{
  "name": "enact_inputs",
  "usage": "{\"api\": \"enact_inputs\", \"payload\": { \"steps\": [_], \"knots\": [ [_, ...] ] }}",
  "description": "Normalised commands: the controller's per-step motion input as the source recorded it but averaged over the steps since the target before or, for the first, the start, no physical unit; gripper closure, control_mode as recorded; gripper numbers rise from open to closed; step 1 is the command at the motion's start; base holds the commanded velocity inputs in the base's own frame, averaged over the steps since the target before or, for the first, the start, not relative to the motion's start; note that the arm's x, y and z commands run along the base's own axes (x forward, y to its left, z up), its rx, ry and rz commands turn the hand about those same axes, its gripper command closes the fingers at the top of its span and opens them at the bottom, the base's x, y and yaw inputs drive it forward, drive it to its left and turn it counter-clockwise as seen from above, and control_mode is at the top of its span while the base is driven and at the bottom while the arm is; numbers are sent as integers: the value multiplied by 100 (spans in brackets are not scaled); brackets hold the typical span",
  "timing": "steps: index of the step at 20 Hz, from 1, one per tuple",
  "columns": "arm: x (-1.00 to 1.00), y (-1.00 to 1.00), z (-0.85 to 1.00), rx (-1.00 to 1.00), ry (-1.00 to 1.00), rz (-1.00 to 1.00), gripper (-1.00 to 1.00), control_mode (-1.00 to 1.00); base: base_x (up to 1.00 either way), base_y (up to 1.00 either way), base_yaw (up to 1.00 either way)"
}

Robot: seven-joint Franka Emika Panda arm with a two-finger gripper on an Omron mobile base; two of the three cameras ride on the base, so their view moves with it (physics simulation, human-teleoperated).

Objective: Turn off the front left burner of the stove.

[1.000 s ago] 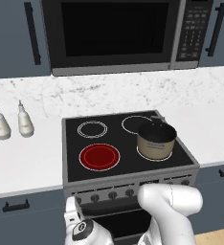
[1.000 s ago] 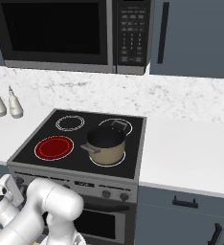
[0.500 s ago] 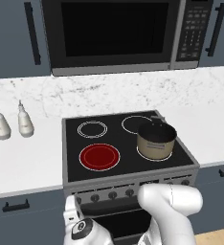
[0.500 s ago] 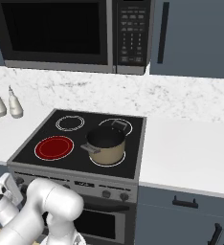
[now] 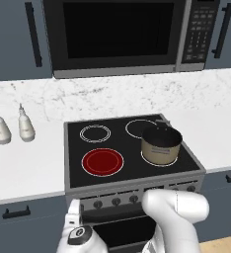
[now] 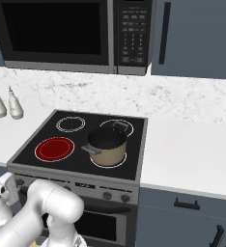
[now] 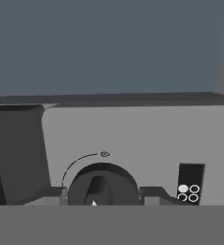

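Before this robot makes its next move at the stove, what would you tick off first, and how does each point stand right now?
1. Front left burner needs switching off: ok, it glows solid red.
2. Hand lined up with a knob: ok, its fingers sit either side of the knob.
3. That knob belongs to the front left burner: cannot tell, though the marker beside it shows one lit dot.
4. Fingers actually gripping the knob: cannot tell.
5. Pot clear of the red burner: ok, it stands on the front right ring.

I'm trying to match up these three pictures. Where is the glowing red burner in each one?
Left base view: red burner at front left of the stove top, left of the pot.
Right base view: burner lower left, again left of the pot.
Hand view: not in it.
Shared landmark: the pot.
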Motion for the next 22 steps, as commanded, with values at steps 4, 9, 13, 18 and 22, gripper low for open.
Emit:
{"api": "enact_inputs", "payload": {
  "steps": [4, 9, 13, 18, 22],
  "knots": [
    [0, -4, 3, 40, 0, -25, 100, -100, 0, 0, 0],
    [0, -4, 3, 46, 0, -29, 100, -100, 0, 0, 0],
    [0, -7, 2, 48, 0, -31, 100, -100, 0, 0, 0],
    [0, -3, 0, 51, 0, -35, 100, -100, 0, 0, 0],
    [0, 0, 0, 52, 0, -39, 100, -100, 0, 0, 0]
  ]
}}
